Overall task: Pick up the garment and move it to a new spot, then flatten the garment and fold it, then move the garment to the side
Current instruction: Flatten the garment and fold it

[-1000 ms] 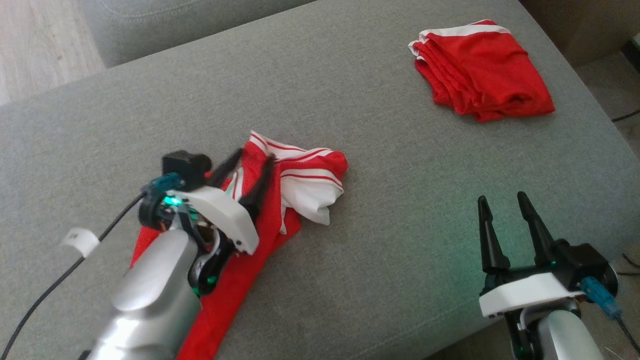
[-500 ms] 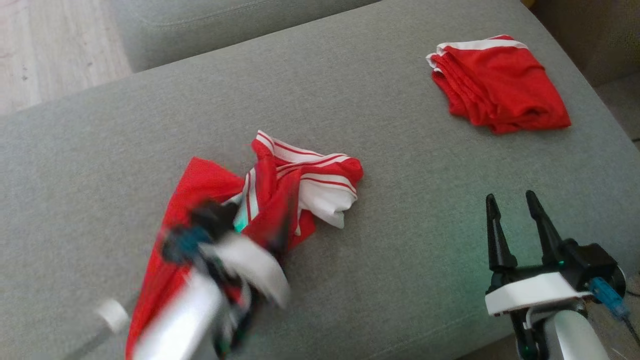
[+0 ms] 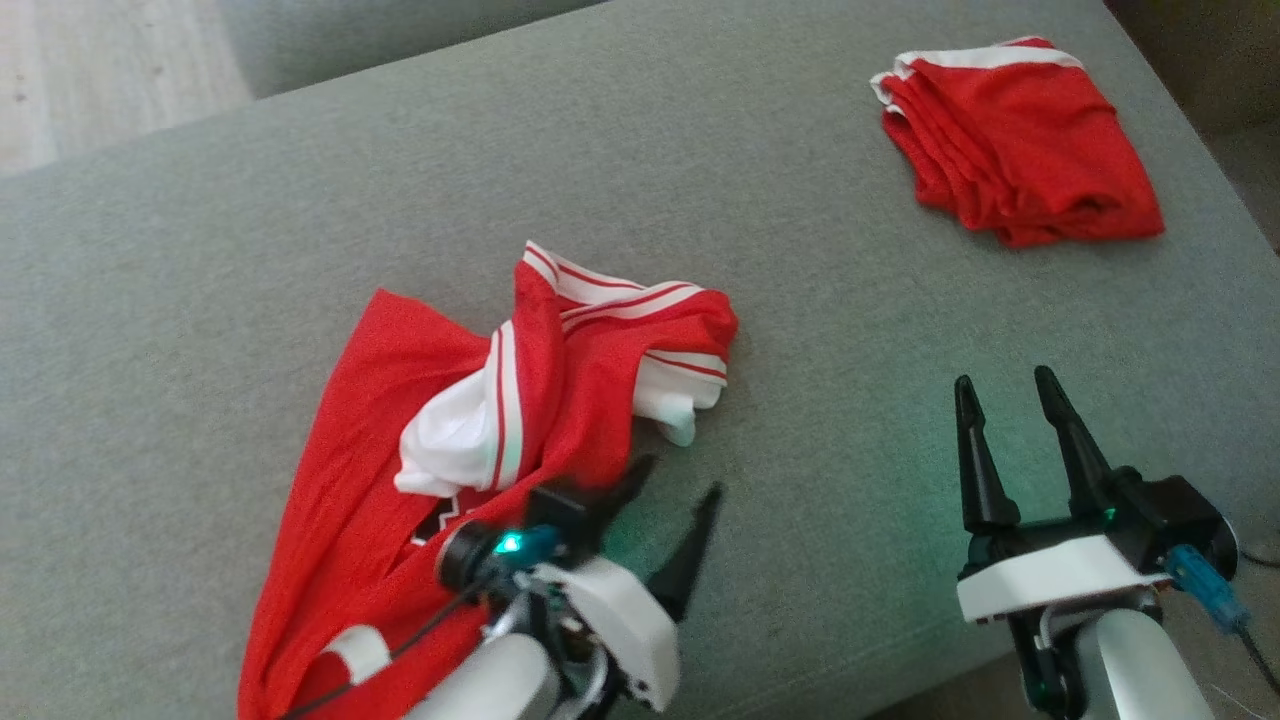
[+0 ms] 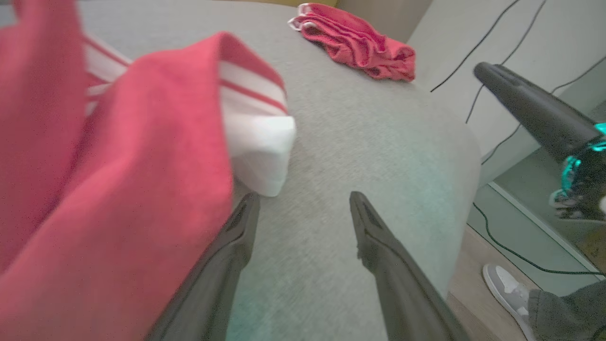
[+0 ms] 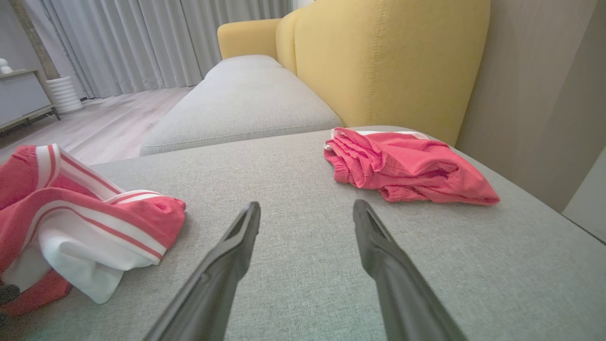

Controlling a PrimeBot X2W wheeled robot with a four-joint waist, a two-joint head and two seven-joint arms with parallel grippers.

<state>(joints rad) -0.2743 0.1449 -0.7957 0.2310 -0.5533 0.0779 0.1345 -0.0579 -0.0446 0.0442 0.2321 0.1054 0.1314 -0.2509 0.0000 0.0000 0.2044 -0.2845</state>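
The garment, a crumpled red shirt with white striped trim, lies left of centre on the grey sofa cushion. My left gripper is open just off the garment's near right edge, with nothing between its fingers. In the left wrist view the garment bulks against the left finger, and the left gripper points over bare cushion. My right gripper stands open near the cushion's front right, well clear of the garment. From the right wrist view the right gripper is open and the garment lies to its left.
A folded red garment sits at the cushion's far right corner. A yellow backrest rises behind it. A person's shoe and cables are on the floor past the cushion's right edge. Bare cushion lies between the two garments.
My left gripper has drawn back off the garment toward the near edge and to the right, still open. The garment lies more spread out. The camera has shifted slightly; the right gripper holds its place.
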